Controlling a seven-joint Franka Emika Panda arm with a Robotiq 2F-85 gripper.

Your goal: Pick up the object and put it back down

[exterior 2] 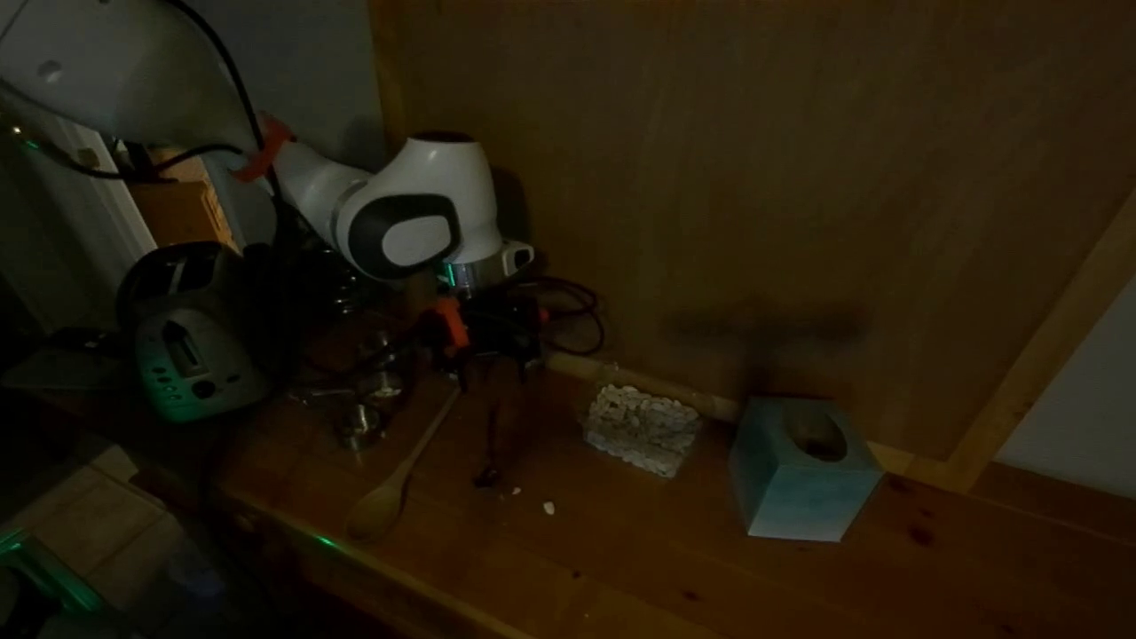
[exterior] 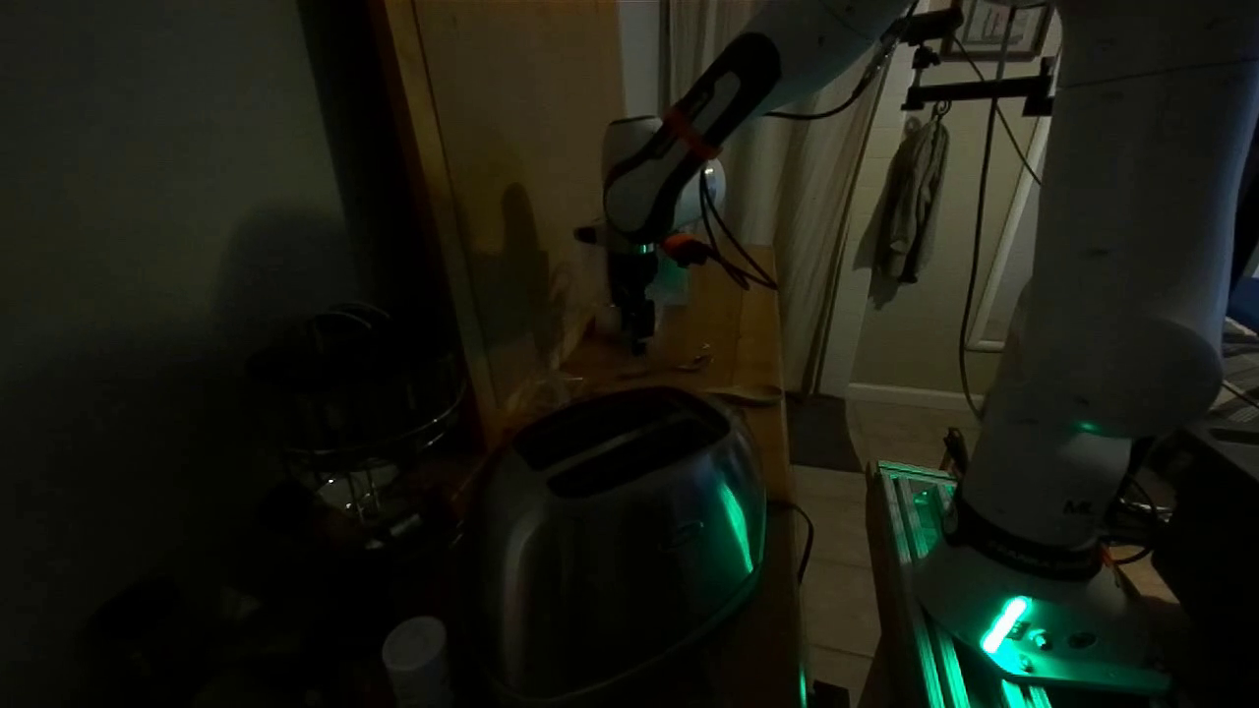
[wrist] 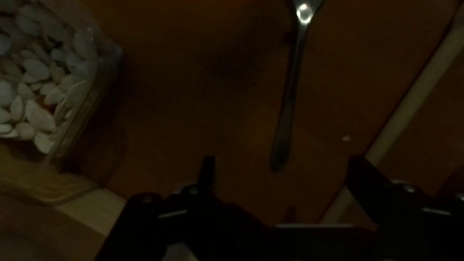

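The clear tub holds off-white seeds. The tissue box beside it is pale teal-blue; on the tub's other side come a dull silver utensil, then a tan wooden spoon. The gripper is black; the tabletop, orange-brown with dark knots.

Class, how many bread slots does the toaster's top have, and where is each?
2. They run side by side along the top of the toaster: in an exterior view, the left slot lies farther from the robot's base, the right slot nearer it. None looks hidden.
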